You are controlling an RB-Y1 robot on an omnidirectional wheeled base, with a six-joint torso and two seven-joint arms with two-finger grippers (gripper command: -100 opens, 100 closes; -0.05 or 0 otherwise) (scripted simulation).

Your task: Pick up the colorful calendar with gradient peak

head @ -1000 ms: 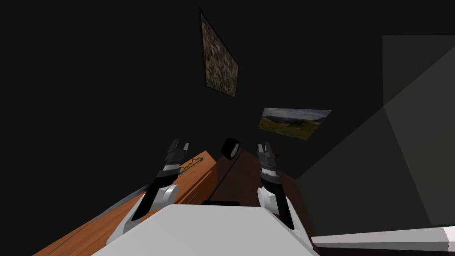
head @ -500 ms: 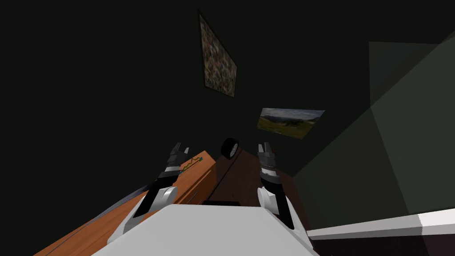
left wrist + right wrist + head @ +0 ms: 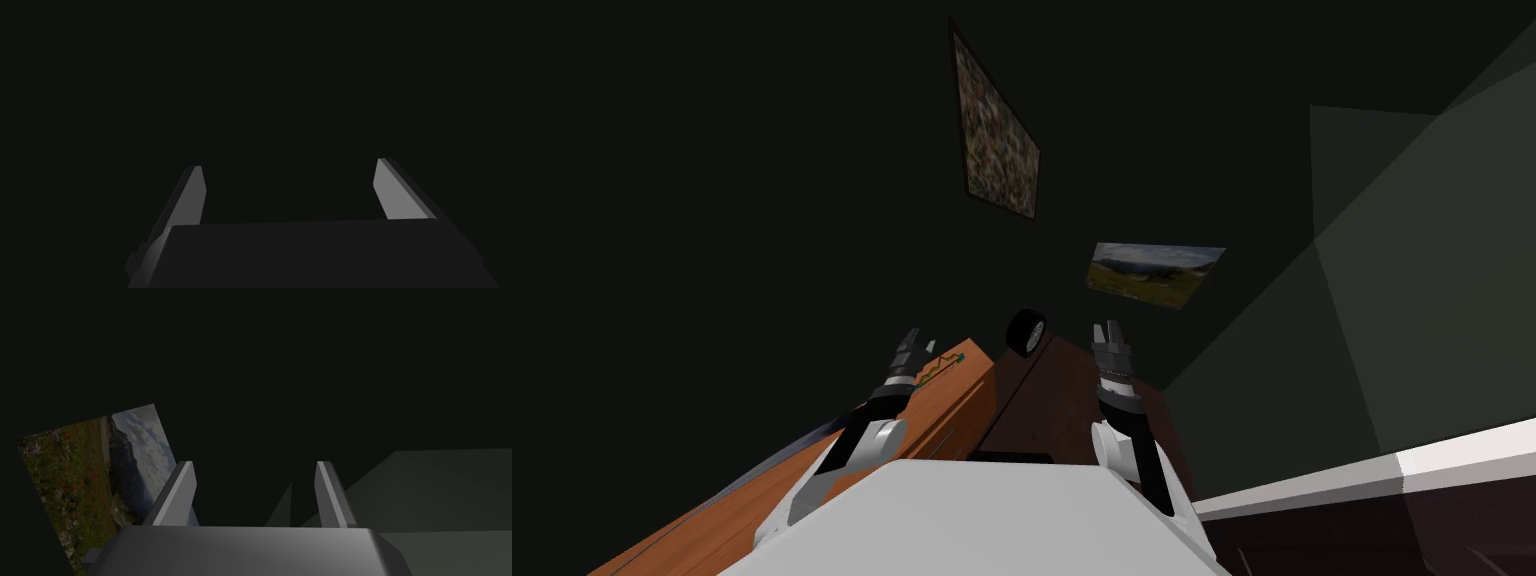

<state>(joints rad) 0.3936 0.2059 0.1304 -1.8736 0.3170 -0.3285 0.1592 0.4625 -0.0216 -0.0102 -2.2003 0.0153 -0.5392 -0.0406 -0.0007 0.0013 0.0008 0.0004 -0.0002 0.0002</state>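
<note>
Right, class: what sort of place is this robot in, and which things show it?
Probably a dim room in a house: a mottled picture and a landscape picture hang on the dark wall, and an orange-brown wooden cabinet stands close by the robot.

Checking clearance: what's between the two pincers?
Head view: a black wheel stands between the left pincer and right pincer; the calendar lies beside the left one.

No legible text, label, brand, number or sign on any visible surface.
</note>
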